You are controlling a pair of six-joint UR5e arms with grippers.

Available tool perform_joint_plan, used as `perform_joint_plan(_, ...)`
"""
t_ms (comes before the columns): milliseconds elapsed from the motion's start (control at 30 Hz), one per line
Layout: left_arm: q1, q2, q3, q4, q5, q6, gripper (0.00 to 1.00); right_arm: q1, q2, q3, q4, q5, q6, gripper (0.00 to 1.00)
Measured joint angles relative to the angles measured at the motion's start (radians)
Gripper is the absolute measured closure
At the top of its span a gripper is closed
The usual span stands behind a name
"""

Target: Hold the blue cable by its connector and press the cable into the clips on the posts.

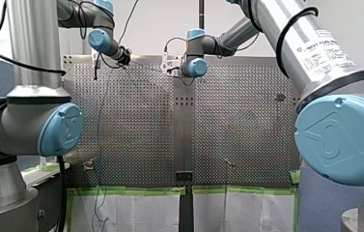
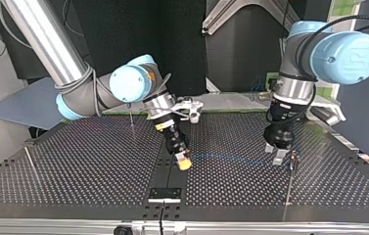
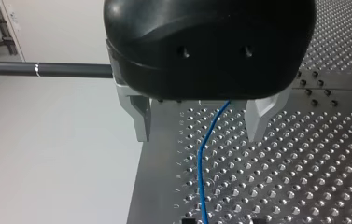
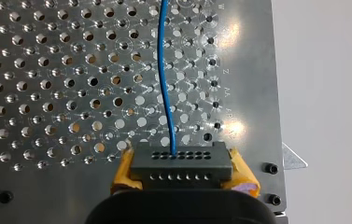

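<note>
table of perforated metal lay under both arms. my right gripper had its yellow pads closed tight on the black connector, near the table's middle strip. my left gripper had its metal fingers spread wide, with the blue cable running loose between them, unclamped. a thin post stood just beside it. risk, as i judged it: with nothing pinching the cable, a press could slide it past the clip, or a hard pull could tear it from the connector.

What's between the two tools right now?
Only the cable over bare table, running from right tool to left tool; top view shows it.
</note>
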Motion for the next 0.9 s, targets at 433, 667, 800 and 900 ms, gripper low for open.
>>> perform_joint_plan(433,-0.084,-0.096,0.089,0.025,-0.124,0.021,0.0,0.002,-0.001,0.0,0.003,0.0,0.0,1.0)
perform_joint_plan(667,-0.152,-0.165,0.158,0.026,-0.193,0.038,0.0,0.002,-0.001,0.0,0.006,0.0,-0.002,1.0)
perform_joint_plan(800,-0.186,-0.203,0.196,0.025,-0.232,0.04,0.0,-0.002,-0.001,0.0,0.007,0.0,-0.006,1.0)
perform_joint_plan(900,-0.193,-0.234,0.22,0.023,-0.263,0.041,0.0,-0.007,-0.001,0.0,0.007,0.001,-0.008,1.0)
